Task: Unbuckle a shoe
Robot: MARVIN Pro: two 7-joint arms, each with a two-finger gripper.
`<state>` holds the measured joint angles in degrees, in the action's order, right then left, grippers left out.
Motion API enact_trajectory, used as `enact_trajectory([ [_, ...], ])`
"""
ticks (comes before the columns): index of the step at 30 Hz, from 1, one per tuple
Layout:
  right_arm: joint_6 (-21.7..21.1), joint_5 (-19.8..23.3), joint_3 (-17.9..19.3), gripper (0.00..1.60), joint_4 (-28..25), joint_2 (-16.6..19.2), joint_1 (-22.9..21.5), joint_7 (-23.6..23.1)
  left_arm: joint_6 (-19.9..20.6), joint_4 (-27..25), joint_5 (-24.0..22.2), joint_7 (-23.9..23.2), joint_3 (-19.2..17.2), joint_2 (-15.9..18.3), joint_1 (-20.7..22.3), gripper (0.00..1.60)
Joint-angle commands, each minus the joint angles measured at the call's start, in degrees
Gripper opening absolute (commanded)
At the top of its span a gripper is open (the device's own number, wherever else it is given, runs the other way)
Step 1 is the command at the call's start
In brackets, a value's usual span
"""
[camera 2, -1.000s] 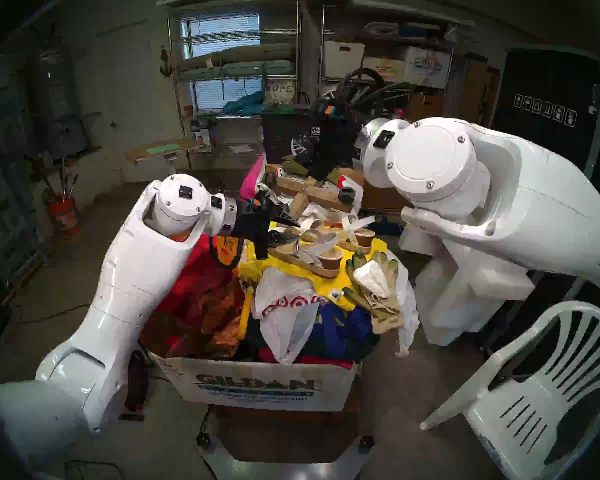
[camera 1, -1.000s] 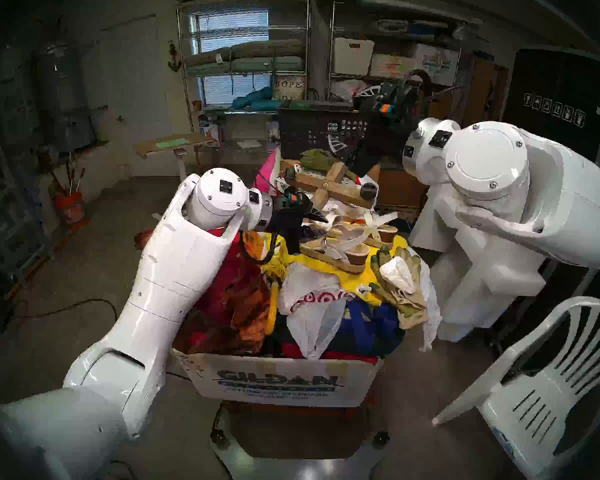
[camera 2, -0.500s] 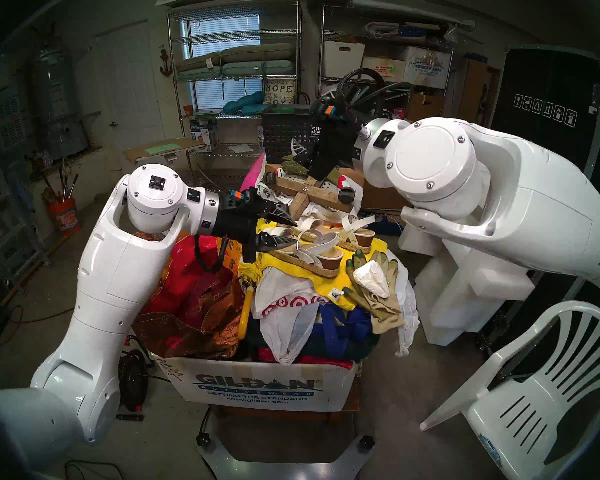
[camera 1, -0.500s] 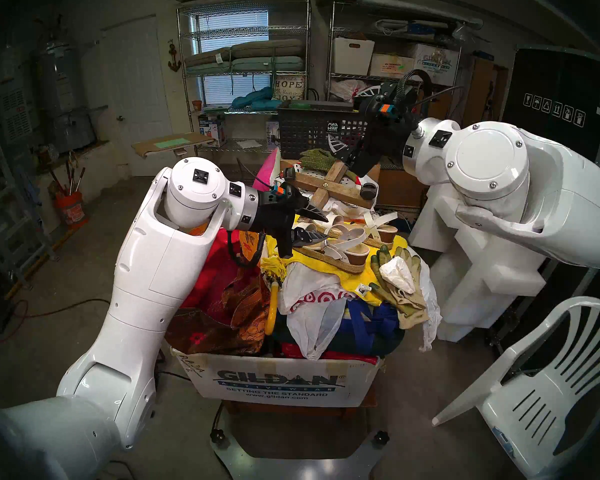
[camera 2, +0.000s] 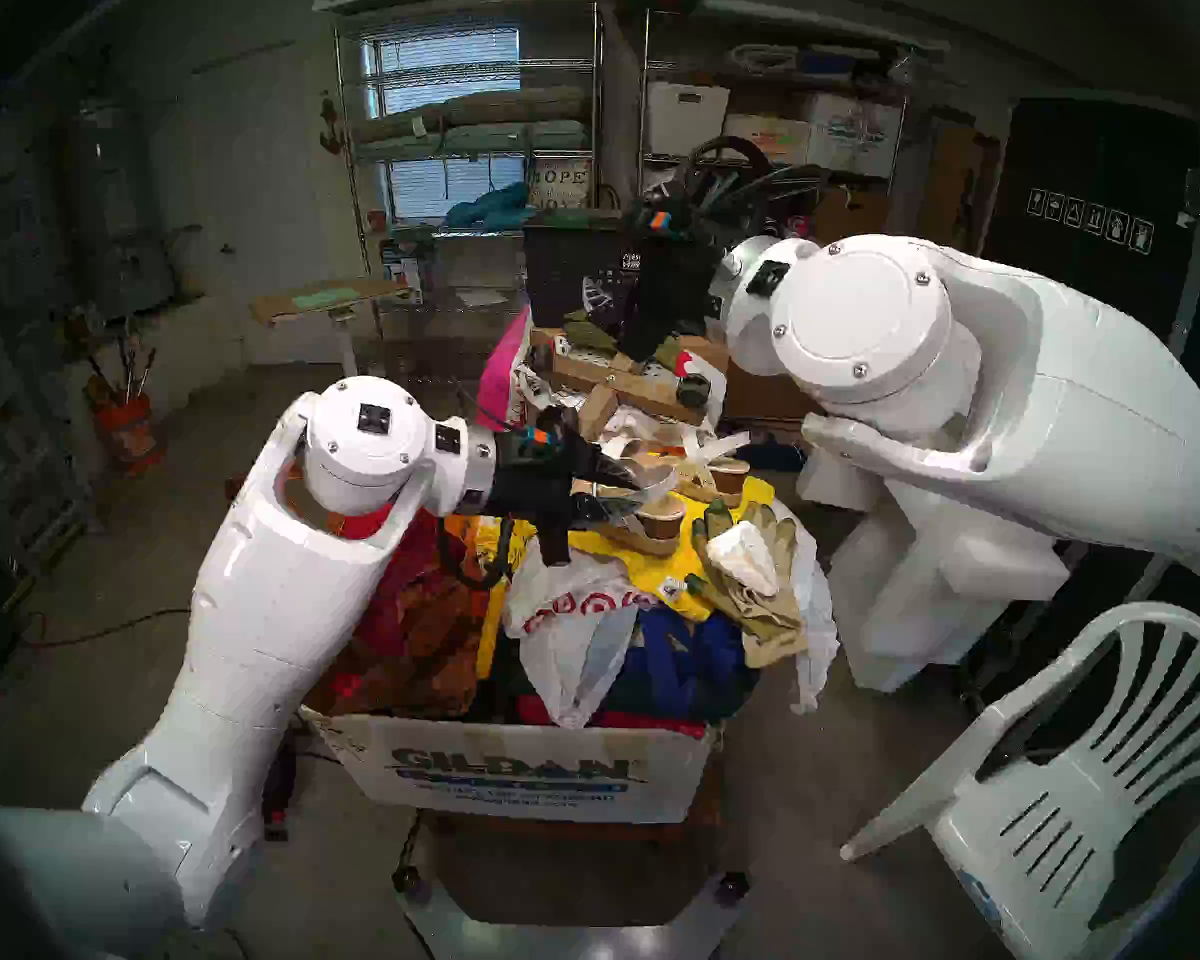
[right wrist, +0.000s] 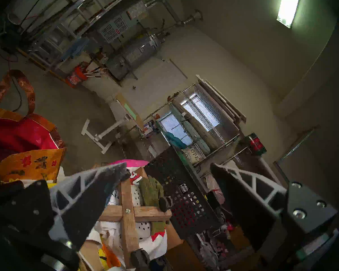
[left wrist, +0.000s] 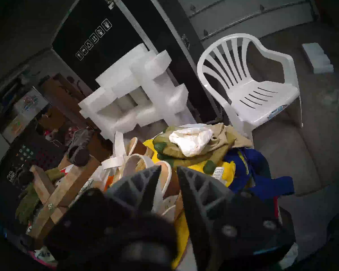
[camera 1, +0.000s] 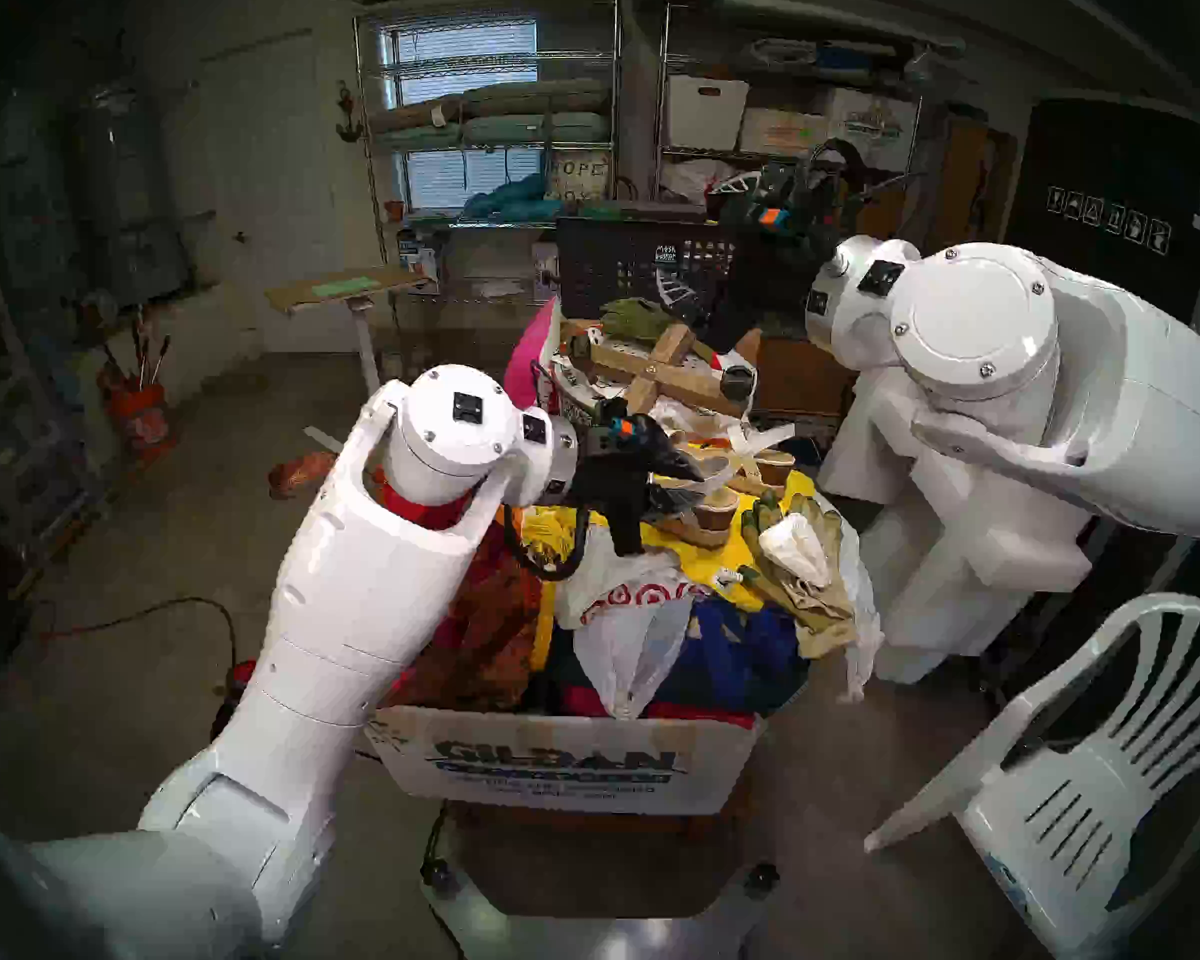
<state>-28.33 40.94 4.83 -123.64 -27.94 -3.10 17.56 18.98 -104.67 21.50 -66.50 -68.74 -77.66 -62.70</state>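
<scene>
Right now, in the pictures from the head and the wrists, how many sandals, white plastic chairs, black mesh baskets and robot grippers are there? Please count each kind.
Sandals: 2 (near sandal, far sandal)
White plastic chair: 1
Black mesh basket: 1
Grippers: 2 (left gripper, right gripper)
Total: 6

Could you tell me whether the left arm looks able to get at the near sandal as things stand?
Probably yes. The left gripper sits with jaws apart right at the near sandal, which lies on top of the pile with nothing over it; contact cannot be told.
</scene>
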Motion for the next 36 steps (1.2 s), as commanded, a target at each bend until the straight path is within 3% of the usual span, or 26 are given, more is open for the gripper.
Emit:
enact_trajectory([
  [1,0.1,0.1,1.0,1.60,0.1,0.1,-0.8,0.4,-1.7,-0.3,2.0,4.2,1.2,-1.9,-0.4,0.77],
  [2,0.1,0.1,1.0,1.60,0.1,0.1,-0.8,0.4,-1.9,0.0,2.3,4.8,1.4,-2.0,-0.5,0.82],
  [5,0.1,0.1,1.0,1.60,0.1,0.1,-0.8,0.4,-1.3,1.0,2.5,5.5,1.5,-2.7,-0.1,1.29],
  [7,0.1,0.1,1.0,1.60,0.1,0.1,-0.8,0.4,-1.7,0.8,2.9,6.7,1.3,-3.0,-0.2,0.93],
  [10,0.1,0.1,1.0,1.60,0.1,0.1,-0.8,0.4,-0.9,1.3,2.7,6.5,1.0,-3.1,0.3,1.00],
  [11,0.1,0.1,1.0,1.60,0.1,0.1,-0.8,0.4,-1.1,1.5,2.8,6.5,0.9,-3.1,0.4,0.90],
  [13,0.1,0.1,1.0,1.60,0.1,0.1,-0.8,0.4,-1.3,2.1,3.4,6.8,1.2,-3.1,0.7,0.88],
  [23,0.1,0.1,1.0,1.60,0.1,0.1,-0.8,0.4,-4.2,3.2,4.5,7.8,2.6,-3.5,-0.2,0.93],
  [30,0.1,0.1,1.0,1.60,0.1,0.1,-0.8,0.4,-5.4,4.5,5.9,9.8,4.2,-4.1,-0.2,0.85],
  [33,0.1,0.1,1.0,1.60,0.1,0.1,-0.8,0.4,-6.3,5.8,6.9,11.2,4.7,-4.2,-0.1,0.95],
  [36,0.1,0.1,1.0,1.60,0.1,0.1,-0.8,0.4,-5.5,7.4,7.4,12.4,4.2,-5.0,0.8,0.79],
])
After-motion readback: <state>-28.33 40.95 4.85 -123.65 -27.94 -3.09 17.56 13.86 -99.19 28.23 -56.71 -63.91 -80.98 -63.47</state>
